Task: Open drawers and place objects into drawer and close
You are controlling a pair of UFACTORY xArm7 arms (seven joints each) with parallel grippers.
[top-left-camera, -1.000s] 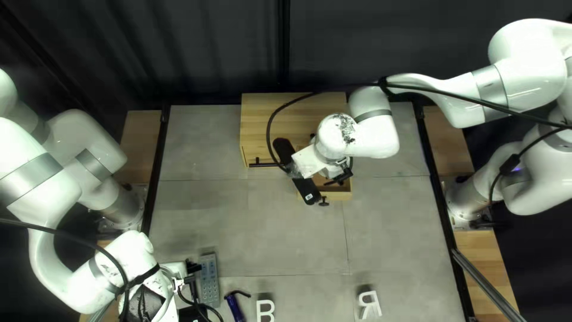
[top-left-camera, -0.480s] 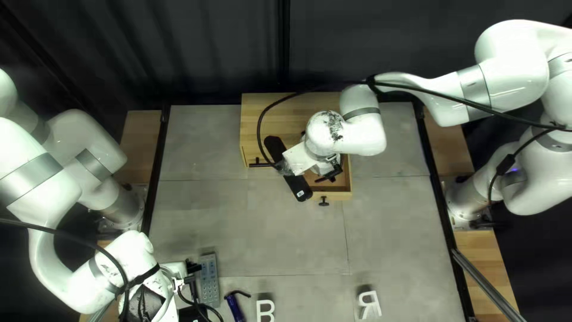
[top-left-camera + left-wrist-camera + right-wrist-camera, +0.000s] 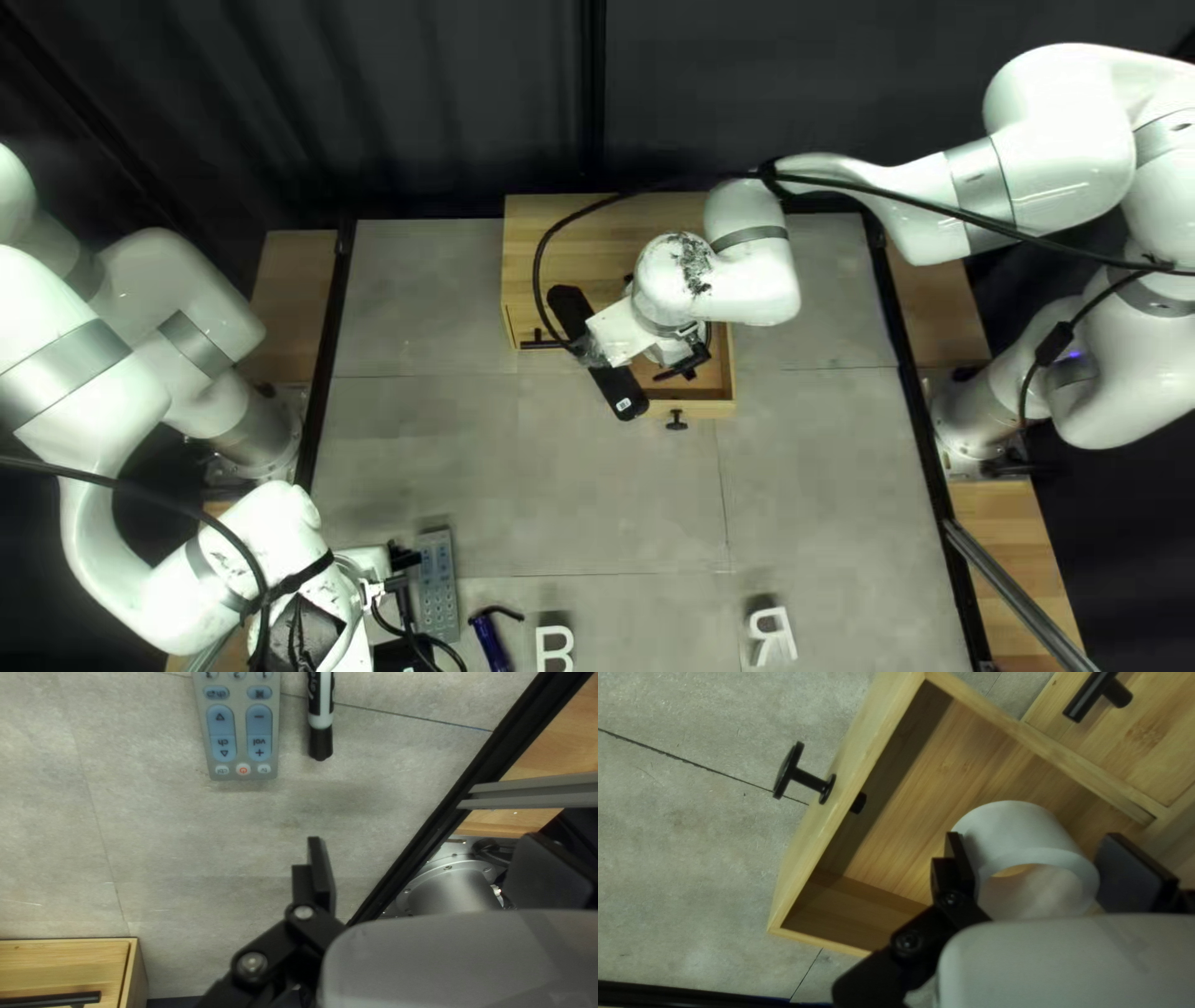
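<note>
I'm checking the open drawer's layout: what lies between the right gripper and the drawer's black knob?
In the right wrist view, a stretch of drawer floor and then the drawer's front wall lie between the right gripper and the knob.

So my drawer [image 3: 965,759] is honey-yellow wood with streaky grain, and the knob [image 3: 786,771] on its front is solid black, same as the handle [image 3: 1089,697] beside it. The roll [image 3: 1011,824] over the drawer is plain white. My arm [image 3: 747,284] above it is glossy white, grey-banded, with blackish speckles. All around the drawer, the tabletop [image 3: 168,852] is mottled grey with thin dark lines. Well apart from the drawer: a grey remote [image 3: 240,768] with light blue buttons and one orange-red mark, a black-and-white marker [image 3: 321,737], plus white letters [image 3: 542,645].
</note>
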